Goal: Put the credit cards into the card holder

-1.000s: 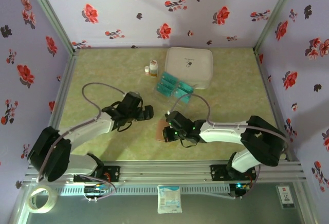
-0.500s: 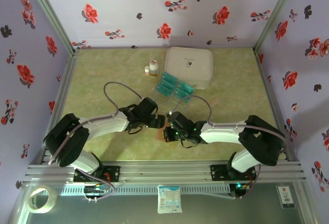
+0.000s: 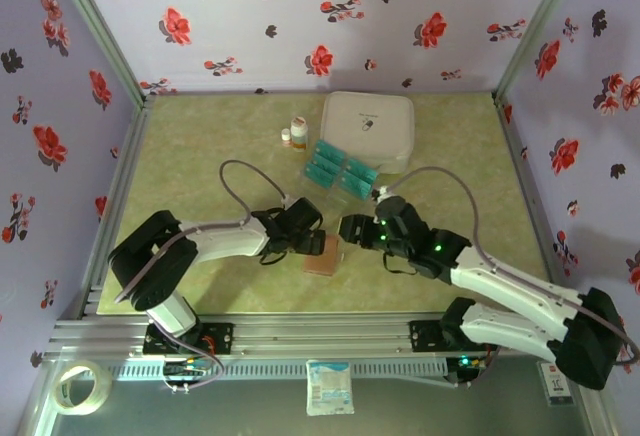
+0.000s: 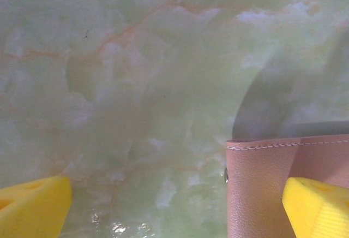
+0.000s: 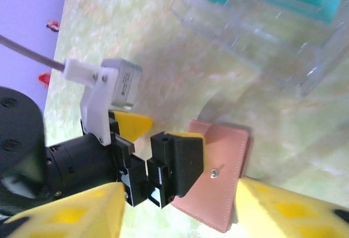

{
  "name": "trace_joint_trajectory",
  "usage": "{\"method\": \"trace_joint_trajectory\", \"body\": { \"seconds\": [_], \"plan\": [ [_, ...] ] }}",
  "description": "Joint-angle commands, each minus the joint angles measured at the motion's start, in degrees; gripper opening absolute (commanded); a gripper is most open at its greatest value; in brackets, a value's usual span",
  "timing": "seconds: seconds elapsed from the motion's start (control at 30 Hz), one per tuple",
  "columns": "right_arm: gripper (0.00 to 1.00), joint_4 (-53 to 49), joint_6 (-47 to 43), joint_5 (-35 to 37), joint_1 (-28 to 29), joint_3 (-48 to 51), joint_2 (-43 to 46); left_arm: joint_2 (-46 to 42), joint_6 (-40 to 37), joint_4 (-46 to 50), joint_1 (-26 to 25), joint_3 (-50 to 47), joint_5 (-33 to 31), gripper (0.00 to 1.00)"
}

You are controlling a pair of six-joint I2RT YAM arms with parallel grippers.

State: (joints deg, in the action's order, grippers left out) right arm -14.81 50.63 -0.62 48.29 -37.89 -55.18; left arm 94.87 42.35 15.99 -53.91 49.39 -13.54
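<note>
Your left gripper stands with its jaws wide apart and holds nothing. In the left wrist view one yellow fingertip is over the near edge of the card holder, while the other is over bare table; I cannot tell if the first one touches the leather.

The card holder lies flat and folded on the table, just at 4 o'clock of the left gripper, with its stud side up.

At 1 o'clock of the card holder is your right gripper. Its jaws are also apart and empty, and it points toward the left gripper.

The credit cards are not in the card holder yet. They sit in the clear tray at 12 o'clock of it, in front of the white case.

What can go wrong, in my judgement:
- The two grippers are very near each other. If you move both at once, they may collide over the card holder.
- If the left jaws close now, one finger may only push the card holder sideways, because just one finger is over it.
- If you pinch both flaps together, the card holder stays folded and no card can enter.
- The cards are thin and the tray looks light, so it may slide or tip when you reach in.
</note>
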Motion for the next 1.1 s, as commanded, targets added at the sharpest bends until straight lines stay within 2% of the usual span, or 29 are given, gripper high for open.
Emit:
{"method": "trace_joint_trajectory", "body": {
  "seconds": [0.0, 0.17, 0.33, 0.43, 0.57, 0.7, 0.83, 0.87, 0.9, 0.97, 1.07],
  "plan": [
    [0.64, -10.76, 0.90, 1.54, -3.55, -5.91, 1.79, 3.83, 4.04, 7.19, -0.27, 1.25, -4.00, 1.00],
    [0.76, -18.19, 2.31, -3.80, -10.94, -13.60, 0.55, 6.57, 7.81, 9.51, -0.54, 2.32, -4.21, 1.00],
    [0.80, -19.03, 5.83, -13.45, -18.91, -17.47, -0.64, 7.14, 10.72, 11.61, -0.58, 3.06, -4.96, 1.00],
    [0.81, -19.65, 6.37, -15.91, -21.52, -19.82, -0.87, 6.41, 12.38, 12.72, -0.58, 2.51, -5.53, 1.00],
    [0.82, -19.05, 7.27, -17.28, -22.56, -21.95, -2.13, 6.02, 13.25, 14.34, -0.58, 2.18, -6.23, 1.00],
    [0.82, -14.11, 10.71, -22.13, -23.21, -21.35, -3.32, 6.18, 13.72, 14.44, -0.41, 1.76, -6.25, 1.00],
    [0.75, -6.45, 13.93, -21.93, -22.76, -17.45, -2.26, 6.84, 14.30, 13.44, -0.07, 1.28, -6.26, 1.00],
    [0.75, -3.14, 14.90, -23.69, -22.59, -16.68, -2.63, 7.14, 14.16, 13.00, 0.02, 1.46, -6.31, 1.00],
    [0.75, -3.47, 14.00, -24.57, -22.83, -17.74, -3.19, 7.51, 13.94, 12.77, 0.03, 1.65, -6.25, 1.00],
    [0.78, -11.54, 10.52, -22.13, -22.89, -21.04, -4.22, 8.13, 13.75, 12.86, 0.38, 2.25, -6.24, 1.00],
    [0.79, -10.22, 11.58, -22.63, -23.21, -21.18, -3.60, 8.24, 13.77, 11.67, 0.77, 1.96, -6.21, 1.00]
  ]
}}
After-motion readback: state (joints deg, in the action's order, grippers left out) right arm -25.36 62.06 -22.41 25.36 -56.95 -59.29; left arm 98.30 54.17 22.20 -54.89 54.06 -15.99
